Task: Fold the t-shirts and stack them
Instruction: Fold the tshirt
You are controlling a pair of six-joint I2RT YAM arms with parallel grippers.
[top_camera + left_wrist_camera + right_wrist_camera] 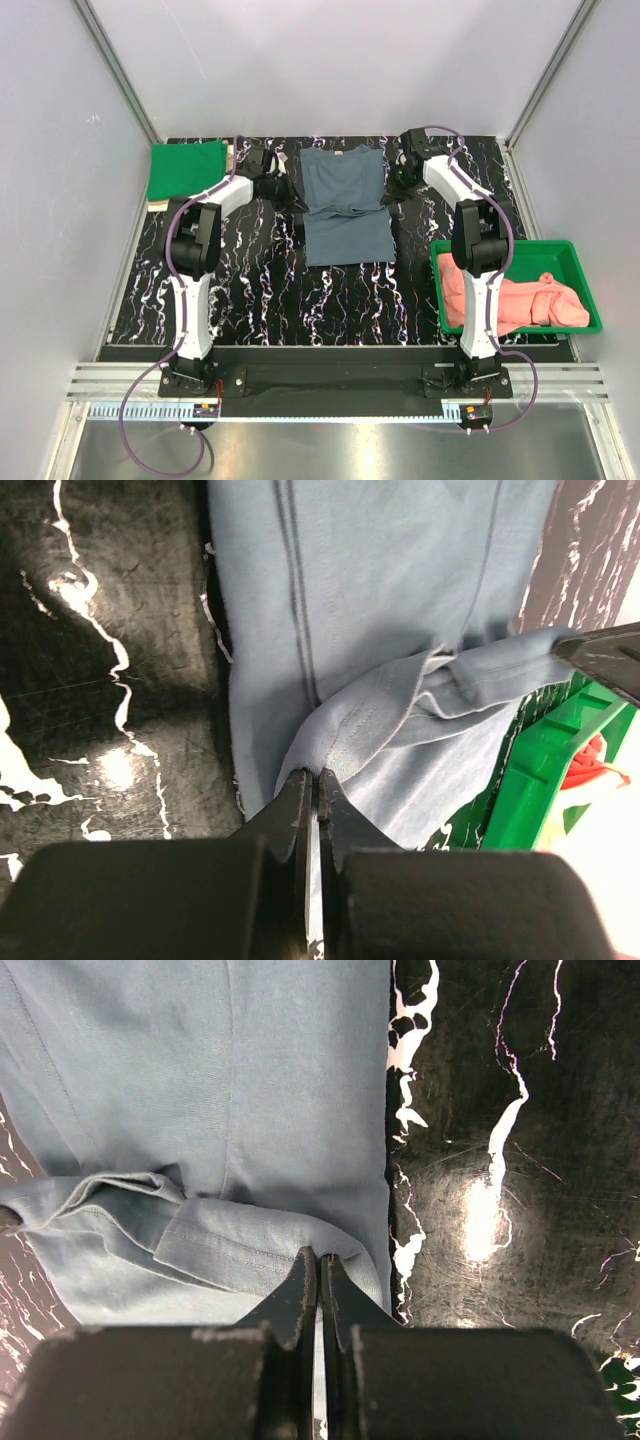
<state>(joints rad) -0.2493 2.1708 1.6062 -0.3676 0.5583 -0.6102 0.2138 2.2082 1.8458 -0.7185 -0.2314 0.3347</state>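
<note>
Far centre, left pincer [312, 776] and right pincer [318, 1259] clenched on blue t-shirt [345, 195], edges cropped.

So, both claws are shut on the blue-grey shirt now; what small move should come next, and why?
The left claw and right claw each pinch a corner of the bottom hem at a side edge of the blue-grey shirt, and the hem lies bunched, not flat. So I would probably lift both slightly, keeping them shut, and carry the hem lengthwise over the body, because the lengthwise fold looks unfinished.
</note>
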